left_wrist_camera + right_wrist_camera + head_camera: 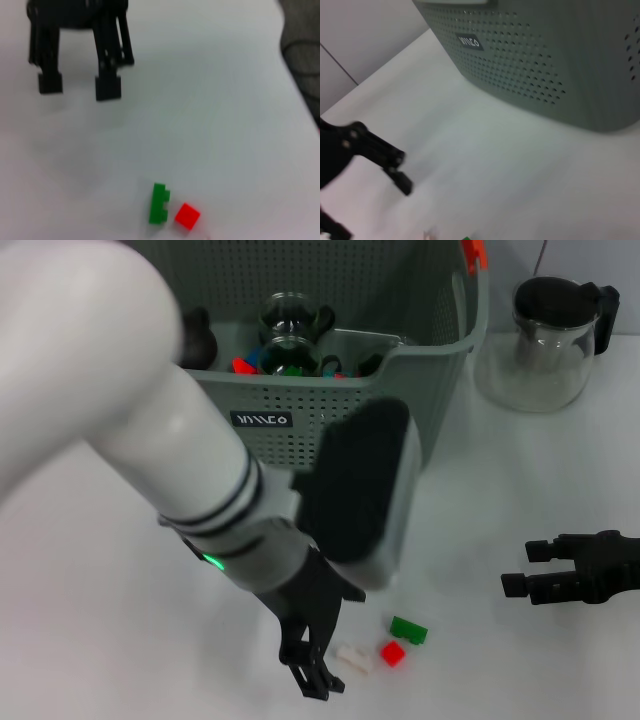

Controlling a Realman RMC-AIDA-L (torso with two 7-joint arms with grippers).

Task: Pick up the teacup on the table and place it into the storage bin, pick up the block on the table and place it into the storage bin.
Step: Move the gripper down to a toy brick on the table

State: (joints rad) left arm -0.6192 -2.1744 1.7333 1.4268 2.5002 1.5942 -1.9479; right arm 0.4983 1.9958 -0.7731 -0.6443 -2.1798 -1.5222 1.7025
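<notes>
The left gripper (pixel 312 668) hangs low over the near part of the worktop (pixel 520 490), its jaws released and empty, just left of three small blocks: a white block (pixel 352 657), a red block (pixel 392 653) and a green block (pixel 408 630). I judge it is placed there to take one block next, since the blocks lie close together and need a careful approach. The bin (pixel 420 370) stands far behind, already holding glass teacups (pixel 288 335) and coloured pieces, so the cup step looks done. The right gripper (pixel 545 575) waits at the right, low over the worktop, jaws released, out of the way. A glass teapot (pixel 550 340) stands far right. The bin's black label (pixel 261 420) has white letters; I cannot read them with certainty.
</notes>
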